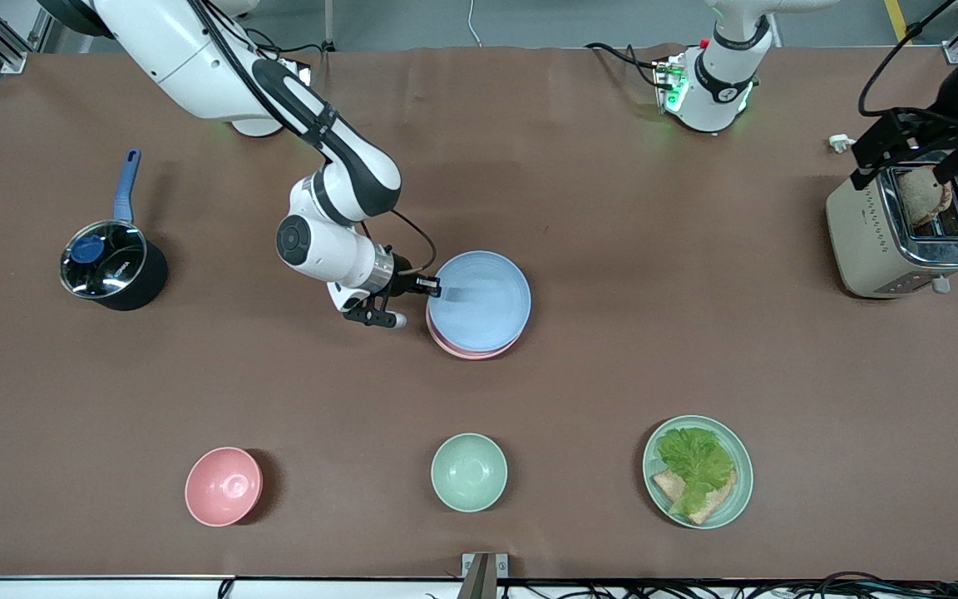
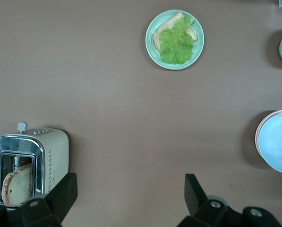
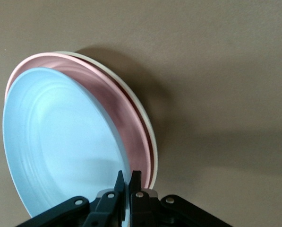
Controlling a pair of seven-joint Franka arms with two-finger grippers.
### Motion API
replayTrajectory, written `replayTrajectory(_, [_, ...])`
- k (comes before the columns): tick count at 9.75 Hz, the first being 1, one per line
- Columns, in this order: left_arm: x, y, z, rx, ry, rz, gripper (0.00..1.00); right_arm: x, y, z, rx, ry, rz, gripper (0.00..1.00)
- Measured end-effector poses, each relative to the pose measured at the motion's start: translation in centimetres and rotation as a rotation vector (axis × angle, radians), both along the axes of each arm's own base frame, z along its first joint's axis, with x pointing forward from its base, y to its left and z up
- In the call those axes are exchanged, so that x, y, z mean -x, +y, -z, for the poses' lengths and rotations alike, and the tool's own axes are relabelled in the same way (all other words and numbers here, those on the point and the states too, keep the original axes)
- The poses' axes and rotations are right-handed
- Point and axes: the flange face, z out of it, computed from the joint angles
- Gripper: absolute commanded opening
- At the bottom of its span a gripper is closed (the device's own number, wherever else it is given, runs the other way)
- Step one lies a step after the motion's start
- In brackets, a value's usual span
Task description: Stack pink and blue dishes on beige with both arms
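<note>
Gripping the rim of the blue plate [image 1: 481, 301], the right gripper [image 1: 436, 286] has its jaws closed tight on that edge at the side toward the right arm's end of the table. The right wrist view shows the blue plate [image 3: 60, 146] tilted, its held edge raised above the pink plate [image 3: 115, 101] beneath it. The pink plate in turn lies on the beige plate [image 3: 143, 116], of which only a thin cream rim shows. In the front view the pink plate [image 1: 466, 350] appears as a narrow crescent under the blue one, on the side nearer the front camera. The stack sits near the middle of the table [image 1: 612, 358]. The left gripper [image 2: 131, 194] waits in the air over the toaster [image 1: 895, 237] at the left arm's end of the table, its jaws spread wide and holding nothing. A slice of bread [image 1: 924, 195] stands in one toaster slot. Nearer the front camera stand a pink bowl [image 1: 224, 486], a pale green bowl [image 1: 469, 472], and a green plate [image 1: 741, 466] carrying lettuce [image 1: 695, 462] over bread. A lidded saucepan [image 1: 111, 268] with a blue handle stands toward the right arm's end.
</note>
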Motion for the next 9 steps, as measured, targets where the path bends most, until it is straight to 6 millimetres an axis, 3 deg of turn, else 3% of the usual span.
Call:
replayTrajectory(1, [-0.4, 0.0, -0.2, 0.002, -0.001, 0.0, 1.0, 0.0, -0.4, 0.3, 0.003, 0.0, -0.003, 0.49])
replayTrajectory(2, [-0.6, 0.0, -0.2, 0.003, 0.003, 0.0, 1.0, 0.0, -0.6, 0.3, 0.004, -0.001, -0.003, 0.99])
replayTrajectory(5, [-0.4, 0.0, 0.1, 0.016, 0.028, 0.0, 1.0, -0.8, -0.9, -0.7, -0.002, -0.028, 0.016, 1.0])
replayTrajectory(7, [-0.4, 0.3, 0.1, 0.048, 0.036, -0.008, 1.0, -2.9, -2.5, -5.9, -0.009, -0.092, 0.061, 1.0])
replayTrajectory(9, [-0.4, 1.3, 0.0, 0.054, 0.036, -0.026, 1.0, -4.8, -7.6, -11.8, 0.078, -0.129, 0.032, 1.0])
